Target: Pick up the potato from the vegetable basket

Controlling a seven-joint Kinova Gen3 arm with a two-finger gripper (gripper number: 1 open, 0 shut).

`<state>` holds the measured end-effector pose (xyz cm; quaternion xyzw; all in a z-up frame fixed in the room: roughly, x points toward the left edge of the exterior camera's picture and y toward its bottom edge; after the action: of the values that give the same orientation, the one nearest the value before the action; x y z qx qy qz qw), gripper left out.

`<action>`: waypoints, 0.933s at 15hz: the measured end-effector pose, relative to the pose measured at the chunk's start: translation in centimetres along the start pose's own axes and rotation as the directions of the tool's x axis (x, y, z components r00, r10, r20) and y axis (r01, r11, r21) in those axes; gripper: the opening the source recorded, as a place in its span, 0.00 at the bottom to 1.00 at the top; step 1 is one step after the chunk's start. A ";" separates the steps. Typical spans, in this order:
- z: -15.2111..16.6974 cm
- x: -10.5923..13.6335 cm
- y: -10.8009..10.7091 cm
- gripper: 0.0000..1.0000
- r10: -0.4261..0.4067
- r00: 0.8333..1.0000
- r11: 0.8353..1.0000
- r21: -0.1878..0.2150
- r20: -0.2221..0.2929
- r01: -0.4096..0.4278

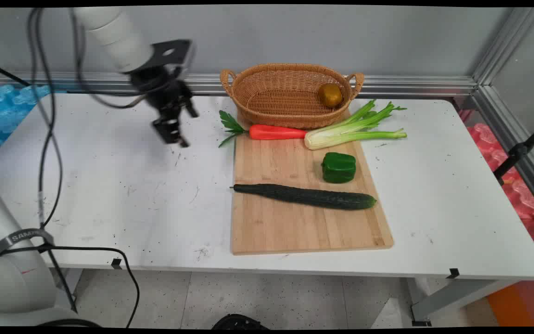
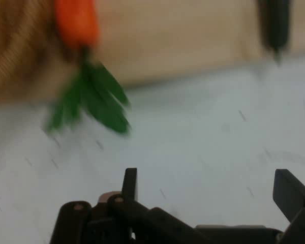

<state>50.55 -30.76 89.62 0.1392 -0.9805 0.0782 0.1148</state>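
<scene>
The black two-finger claw (image 1: pixel 174 132) hangs over a bare part of the white bench (image 1: pixel 132 195), with its fingers spread wide apart, and it holds and touches nothing. The nearest thing is the orange carrot with green leaves (image 1: pixel 276 132), which lies across the far end of the pale wooden cutting board (image 1: pixel 295 222). Beside the carrot lies a bunch of pale green celery (image 1: pixel 355 132). Further along the board are a green bell pepper (image 1: pixel 339 167) and a long dark green cucumber (image 1: pixel 304 195). Behind them stands an oval wicker basket (image 1: pixel 285 93) holding a round brownish fruit (image 1: pixel 330 95).
</scene>
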 end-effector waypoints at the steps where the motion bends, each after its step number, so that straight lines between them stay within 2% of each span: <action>1: 0.2 1.2 -0.9 1.00 -0.002 1.000 1.000 0.009 -0.017 0.002; 6: 1.3 7.1 -5.6 1.00 -0.012 0.994 0.998 0.057 -0.106 0.019; 11: 3.4 12.1 -11.0 1.00 -0.007 0.983 0.994 0.104 -0.184 0.026; 14: 5.0 14.5 -13.9 1.00 0.004 0.976 0.993 0.116 -0.219 0.022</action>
<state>40.02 -48.53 90.06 0.1407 -0.9548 0.1504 0.2142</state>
